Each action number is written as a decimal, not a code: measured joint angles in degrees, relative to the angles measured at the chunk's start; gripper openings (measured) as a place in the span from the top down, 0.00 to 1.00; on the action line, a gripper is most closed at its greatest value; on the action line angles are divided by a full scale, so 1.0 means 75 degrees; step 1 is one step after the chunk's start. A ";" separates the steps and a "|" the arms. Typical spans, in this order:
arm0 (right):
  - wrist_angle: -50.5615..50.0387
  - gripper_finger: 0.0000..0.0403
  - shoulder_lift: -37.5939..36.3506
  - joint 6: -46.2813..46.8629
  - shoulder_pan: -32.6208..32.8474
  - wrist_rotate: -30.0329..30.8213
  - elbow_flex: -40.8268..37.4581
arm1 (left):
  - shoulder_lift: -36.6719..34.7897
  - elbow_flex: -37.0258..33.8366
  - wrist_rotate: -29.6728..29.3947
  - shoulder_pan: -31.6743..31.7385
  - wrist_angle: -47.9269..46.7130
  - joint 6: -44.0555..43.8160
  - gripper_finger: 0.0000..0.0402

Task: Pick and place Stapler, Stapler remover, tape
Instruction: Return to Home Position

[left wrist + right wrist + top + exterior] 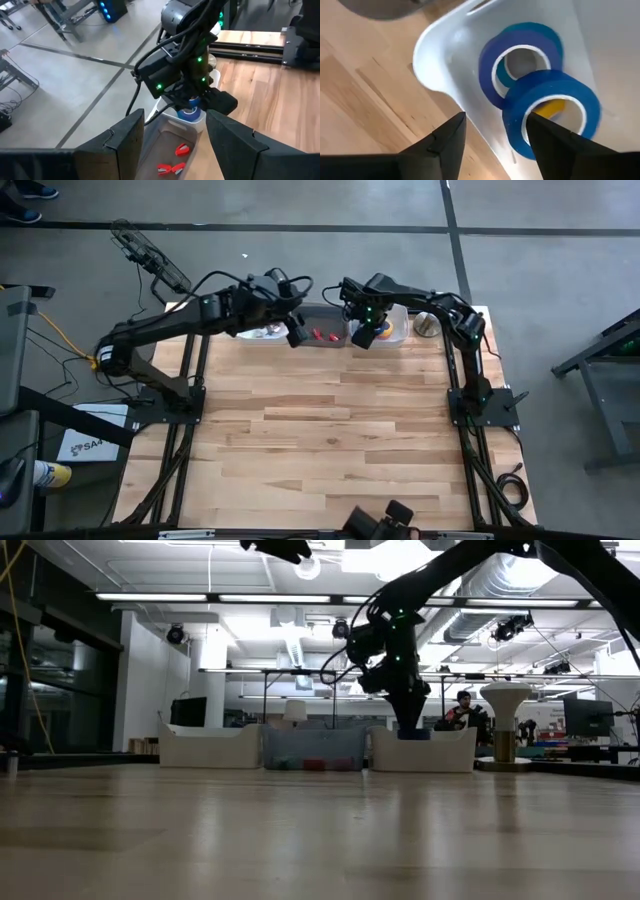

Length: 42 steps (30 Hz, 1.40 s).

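"Blue fills the right wrist view: a glossy blue ring of tape (pixel 572 95) lies in the right white plastic bin (pixel 445 55). It overlaps a violet-blue ring (pixel 490 67), a cyan roll (pixel 506 75) shows beneath that one, and a yellow roll (pixel 552 106) peeks through the blue ring's hole."

"And the right gripper (pixel 365 335)?"

"It hangs just above that bin, fingers spread apart with nothing between them."

"The left gripper (pixel 297 333)?"

"It is above the row of containers at the edge of the pale wooden table (pixel 330 430), between the left white bin (pixel 255 332) and the middle grey tray (pixel 330 315). Its fingers stand wide and empty. Small red pieces (pixel 182 149) lie in the tray."

"What is in the left bin?"

"Too small to tell."
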 joint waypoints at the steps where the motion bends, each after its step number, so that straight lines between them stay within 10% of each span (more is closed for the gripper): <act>1: 0.0001 0.51 -0.0049 0.0079 0.0028 0.0039 0.0000 | -0.0052 0.0000 0.0000 0.0000 -0.0048 0.0001 0.48; 27: -0.0316 0.42 -0.3542 0.2683 0.0380 0.0715 0.0003 | -0.0983 -0.0006 0.0818 0.0000 -0.1508 0.0557 0.48; 42: 0.0304 0.42 -0.4812 0.3608 0.3507 0.2642 0.0006 | -0.2543 -0.0716 0.1371 -0.0003 -0.2431 0.0113 0.48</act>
